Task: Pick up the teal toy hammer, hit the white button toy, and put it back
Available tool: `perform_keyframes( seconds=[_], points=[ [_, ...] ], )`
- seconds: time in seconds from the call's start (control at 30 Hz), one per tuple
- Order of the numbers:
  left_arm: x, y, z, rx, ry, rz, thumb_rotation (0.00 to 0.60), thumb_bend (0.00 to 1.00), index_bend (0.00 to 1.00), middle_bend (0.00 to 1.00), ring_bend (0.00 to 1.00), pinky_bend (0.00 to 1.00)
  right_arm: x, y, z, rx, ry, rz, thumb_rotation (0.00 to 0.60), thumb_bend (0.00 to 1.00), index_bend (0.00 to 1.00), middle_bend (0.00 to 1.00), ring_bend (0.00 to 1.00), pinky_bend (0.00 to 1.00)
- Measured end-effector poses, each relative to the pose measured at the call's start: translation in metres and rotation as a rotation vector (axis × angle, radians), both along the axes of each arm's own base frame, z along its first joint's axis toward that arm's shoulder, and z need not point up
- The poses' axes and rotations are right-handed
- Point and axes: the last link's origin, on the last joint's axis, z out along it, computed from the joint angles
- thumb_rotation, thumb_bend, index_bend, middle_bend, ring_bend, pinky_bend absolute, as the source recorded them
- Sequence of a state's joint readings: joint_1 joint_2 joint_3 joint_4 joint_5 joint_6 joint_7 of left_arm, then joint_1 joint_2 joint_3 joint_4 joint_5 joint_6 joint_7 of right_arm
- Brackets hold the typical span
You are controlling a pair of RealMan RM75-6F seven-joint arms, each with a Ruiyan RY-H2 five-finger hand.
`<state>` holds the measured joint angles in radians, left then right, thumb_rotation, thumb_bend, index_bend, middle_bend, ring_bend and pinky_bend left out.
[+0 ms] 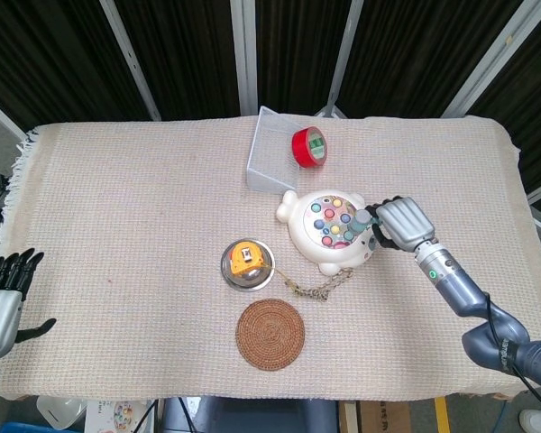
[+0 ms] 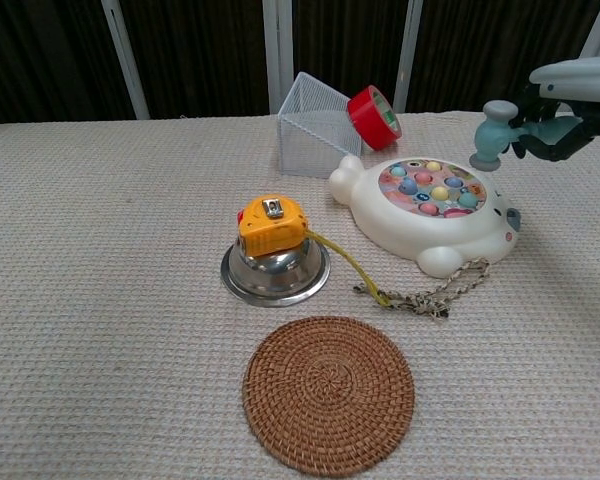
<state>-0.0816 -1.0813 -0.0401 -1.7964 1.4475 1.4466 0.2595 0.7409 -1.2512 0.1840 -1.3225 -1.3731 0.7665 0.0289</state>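
Observation:
My right hand (image 1: 404, 224) (image 2: 565, 112) grips the teal toy hammer (image 2: 497, 128), whose head (image 1: 363, 218) hangs in the air above the right edge of the white button toy (image 1: 329, 230) (image 2: 430, 213). That toy is a white animal-shaped board with several coloured buttons on top. Most of the hammer's handle is hidden inside the fingers. My left hand (image 1: 2, 298) rests at the near left table edge with its fingers spread, holding nothing.
A steel bowl (image 1: 247, 267) carrying an orange tape measure (image 2: 270, 222) sits left of the toy, a chain (image 2: 425, 296) trailing beside it. A round woven coaster (image 1: 270, 333) lies near the front. A tipped clear box (image 1: 272, 151) and red tape roll (image 1: 310, 146) stand behind.

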Motion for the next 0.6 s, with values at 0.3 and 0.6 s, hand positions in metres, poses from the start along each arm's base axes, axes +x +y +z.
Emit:
perform_keyframes(
  seconds=[0.3, 0.6],
  points=[
    [-0.002, -0.001, -0.002, -0.007, -0.006, 0.013, 0.600, 0.10, 0.05, 0.00, 0.00, 0.00, 0.000, 0.000, -0.021, 0.044, 0.066, -0.003, 0.600, 0.66, 0.99, 0.74, 0.55, 0.41],
    [-0.004, -0.002, -0.002, -0.008, -0.009, 0.019, 0.600, 0.10, 0.05, 0.00, 0.00, 0.00, 0.000, -0.003, -0.029, 0.049, 0.103, -0.007, 0.600, 0.66, 0.99, 0.75, 0.55, 0.42]
  ],
)
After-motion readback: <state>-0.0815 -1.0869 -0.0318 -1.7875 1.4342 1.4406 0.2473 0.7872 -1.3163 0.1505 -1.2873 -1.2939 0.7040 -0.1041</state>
